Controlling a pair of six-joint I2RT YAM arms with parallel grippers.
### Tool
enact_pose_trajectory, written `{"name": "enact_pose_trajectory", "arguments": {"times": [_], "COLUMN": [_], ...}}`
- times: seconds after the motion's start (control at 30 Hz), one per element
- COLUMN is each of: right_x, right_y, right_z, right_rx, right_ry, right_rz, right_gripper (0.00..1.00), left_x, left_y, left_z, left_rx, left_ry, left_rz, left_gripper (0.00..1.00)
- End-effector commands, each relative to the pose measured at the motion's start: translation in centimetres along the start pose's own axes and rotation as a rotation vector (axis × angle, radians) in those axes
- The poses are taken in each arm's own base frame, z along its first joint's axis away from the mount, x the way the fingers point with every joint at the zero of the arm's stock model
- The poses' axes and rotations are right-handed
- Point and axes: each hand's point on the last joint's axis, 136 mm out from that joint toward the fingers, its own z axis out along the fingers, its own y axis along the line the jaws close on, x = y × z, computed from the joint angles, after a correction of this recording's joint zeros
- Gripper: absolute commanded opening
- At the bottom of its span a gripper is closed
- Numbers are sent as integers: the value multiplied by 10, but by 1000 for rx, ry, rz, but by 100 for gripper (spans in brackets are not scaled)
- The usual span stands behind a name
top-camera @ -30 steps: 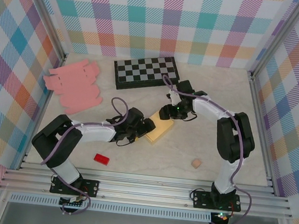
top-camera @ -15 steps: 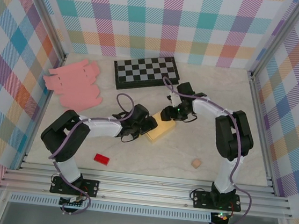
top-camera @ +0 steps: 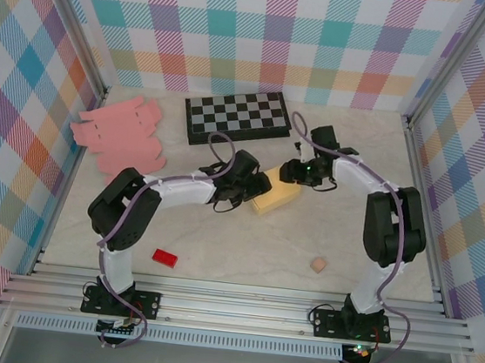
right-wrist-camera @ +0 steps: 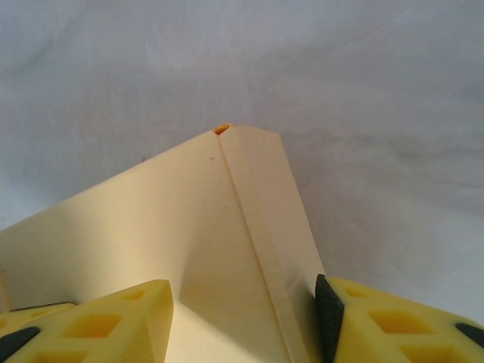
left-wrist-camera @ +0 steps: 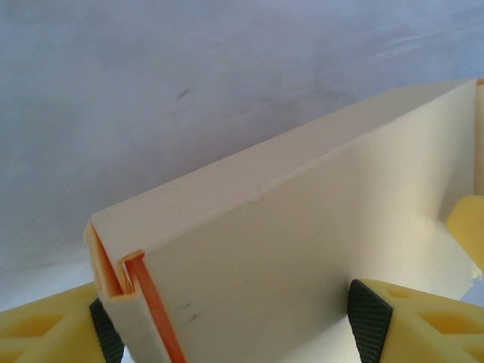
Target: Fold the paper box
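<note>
Your left end effector (top-camera: 255, 186) is straddling the left end of the paper box (top-camera: 277, 199). Its fingers are standing wide apart. In the left wrist view a black pad (left-wrist-camera: 370, 314) is sitting right at the box's edge, and the other pad is sitting at the corner where an orange inner flap (left-wrist-camera: 155, 310) is showing. Whether it is actually clamping the box, you cannot tell.

Your right end effector (top-camera: 294, 173) is reaching over the box's far right corner, with its fingers about half spread. In the right wrist view one pad (right-wrist-camera: 327, 314) is sitting against the folded edge and the other finger is overlapping the broad face. You cannot tell whether this grip is firm either.

The box is lying on the counter (top-camera: 376, 240), just on the near side of the chessboard (top-camera: 237, 118), below its right end. It is looking closed up and pale yellow.

A stack of pink flat sheets (top-camera: 120, 137) is lying to the left of the chessboard. A red block (top-camera: 164, 257) and a small tan cube (top-camera: 318, 265) are sitting well apart from the chessboard on its near side, the block to the left and the cube to the right.
</note>
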Motion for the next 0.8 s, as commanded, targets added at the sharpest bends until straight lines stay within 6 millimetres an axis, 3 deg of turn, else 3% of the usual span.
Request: {"name": "enact_pose_trajectory", "arguments": {"times": [0.0, 0.27, 0.47, 0.6, 0.77], "right_x": [-11, -46, -68, -77, -82], "right_y": [18, -40, -77, -101, -135], "right_z": [-20, -41, -44, -40, -38], "right_rx": [-93, -4, 74, 124, 166], "right_ry": [-42, -147, -199, -212, -233], "right_rz": [31, 140, 161, 161, 163], "right_gripper": [54, 54, 54, 54, 54], "left_x": [-11, -46, -58, -59, -60], "left_y": [-48, -113, -153, -160, -162], "left_z": [8, 52, 101, 130, 144], "left_rx": [109, 245, 341, 354, 344], "left_ry": [2, 11, 33, 47, 40], "left_rz": [75, 160, 215, 209, 208], "left_gripper": [76, 76, 74, 72, 73]}}
